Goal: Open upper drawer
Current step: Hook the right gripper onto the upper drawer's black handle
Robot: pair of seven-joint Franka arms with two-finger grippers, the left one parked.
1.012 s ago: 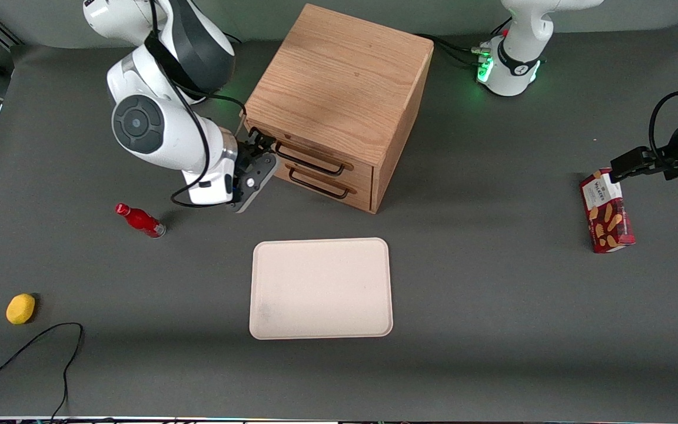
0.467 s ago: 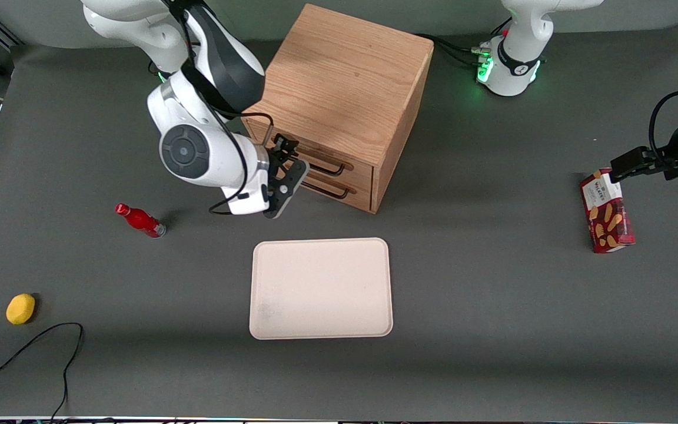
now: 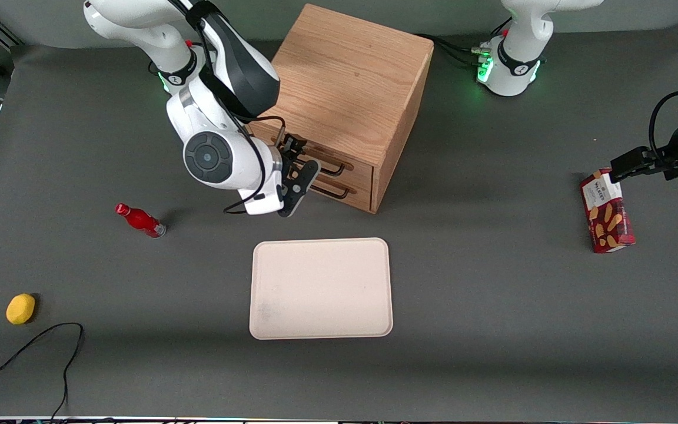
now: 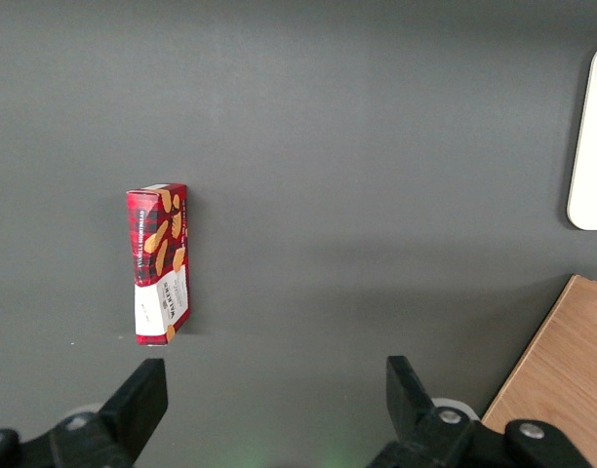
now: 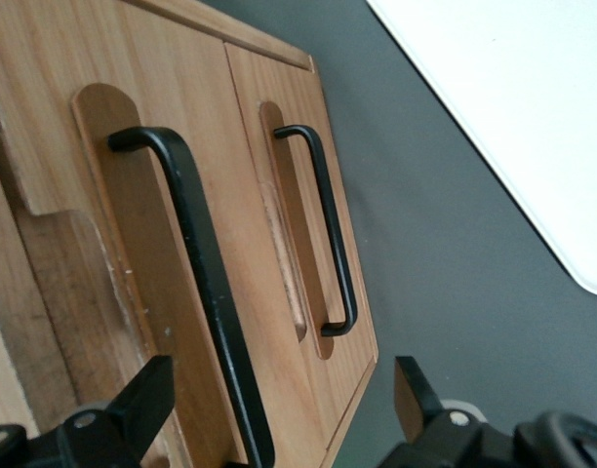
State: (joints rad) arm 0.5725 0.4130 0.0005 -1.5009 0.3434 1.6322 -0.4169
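Jaws spread wide, nothing gripped; gripper (image 3: 299, 162) close in front of the wooden cabinet (image 3: 345, 94), fingertips (image 5: 147, 390) straddling the near end of the upper drawer's (image 5: 133, 253) black bar handle (image 5: 196, 283). Upper drawer shut, flush with cabinet face, directly above the lower drawer (image 5: 308, 224) and its matching handle (image 5: 328, 234). Best approach, judged: ease forward until bar sits well between pads, close squarely, pull straight out along drawer axis; avoid snagging lower handle. Open tabletop in front of cabinet; cream tray (image 3: 321, 288) nearer the camera, well apart. Red bottle (image 3: 139, 219) toward working arm's end, clear of pull path.
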